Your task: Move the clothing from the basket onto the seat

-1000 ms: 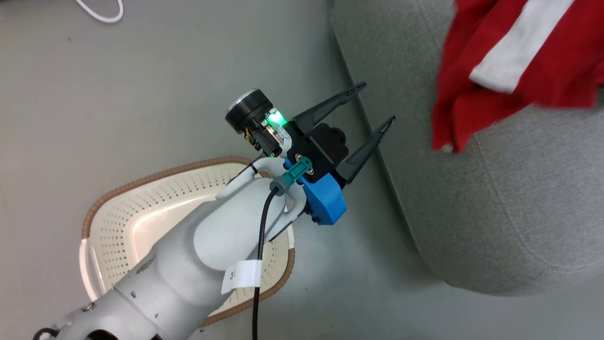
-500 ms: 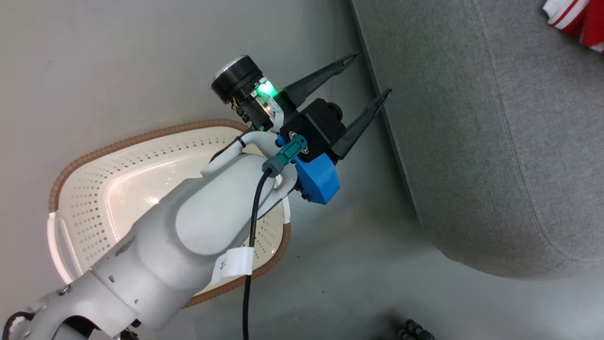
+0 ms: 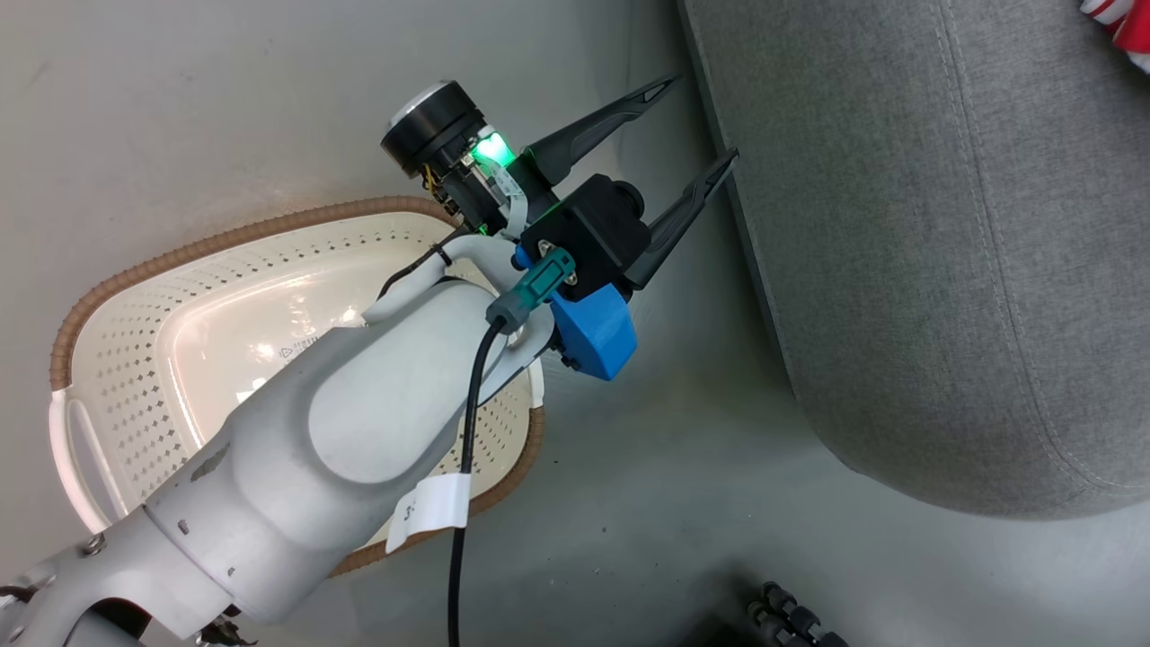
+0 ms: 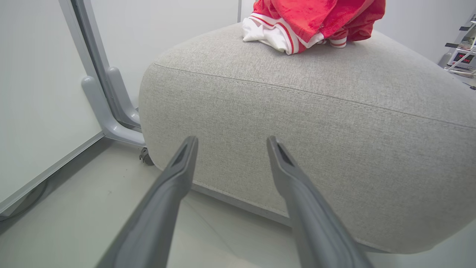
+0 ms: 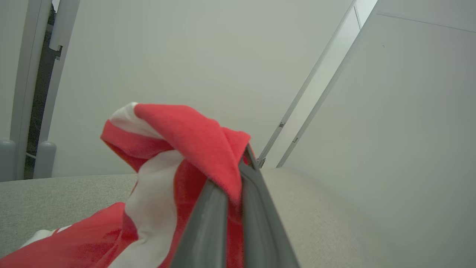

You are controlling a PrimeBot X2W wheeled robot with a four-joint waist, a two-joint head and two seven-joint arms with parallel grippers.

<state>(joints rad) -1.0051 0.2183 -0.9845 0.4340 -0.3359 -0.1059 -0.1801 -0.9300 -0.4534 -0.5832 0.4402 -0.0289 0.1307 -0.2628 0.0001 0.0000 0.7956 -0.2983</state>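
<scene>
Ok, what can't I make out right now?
Head view: the left forearm covers part of the basket floor; leftovers there cannot be ruled out.
Head view: the clothing is cut off by the top right corner.
Left wrist view: the top edge crops the pile; garment count unclear.
Right wrist view: cloth hides the tips of the right gripper.

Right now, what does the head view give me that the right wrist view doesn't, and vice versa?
Head view adds: the basket, its visible interior bare, and the left gripper, open and pointing at the side of the seat. Right wrist view adds: the right gripper, shut on a fold of the red clothing, held over the seat. Shared: the grey seat and some red-and-white clothing.
</scene>
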